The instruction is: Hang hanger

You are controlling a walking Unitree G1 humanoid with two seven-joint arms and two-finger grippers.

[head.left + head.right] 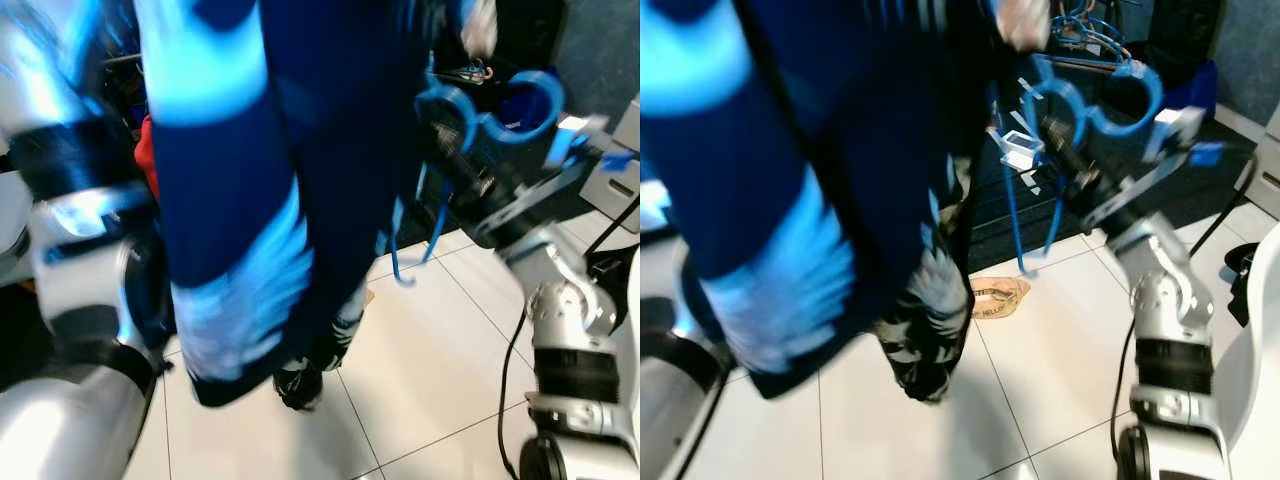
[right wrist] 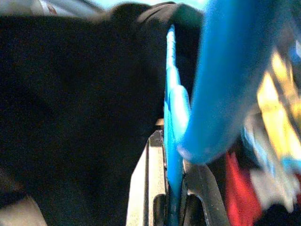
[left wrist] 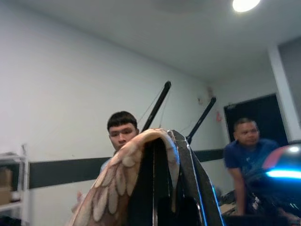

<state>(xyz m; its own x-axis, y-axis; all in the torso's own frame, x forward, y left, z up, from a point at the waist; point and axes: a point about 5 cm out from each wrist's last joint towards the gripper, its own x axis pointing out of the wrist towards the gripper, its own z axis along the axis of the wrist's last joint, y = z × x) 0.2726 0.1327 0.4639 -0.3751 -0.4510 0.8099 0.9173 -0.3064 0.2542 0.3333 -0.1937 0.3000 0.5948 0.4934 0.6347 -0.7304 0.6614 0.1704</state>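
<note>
At upper right, your right pincer [image 1: 1065, 140] is clenched on the blue hanger [image 1: 1100, 100] beside the dark garment [image 1: 300, 180]; a swing could snag its hook on that cloth; left pincer is closed on the garment.

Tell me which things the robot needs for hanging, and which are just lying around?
Needed: blue hanger, right gripper clamped on it, black garment, left gripper holding feather-patterned cloth.
Lying around: tan sandal, black cable, two people.
</note>
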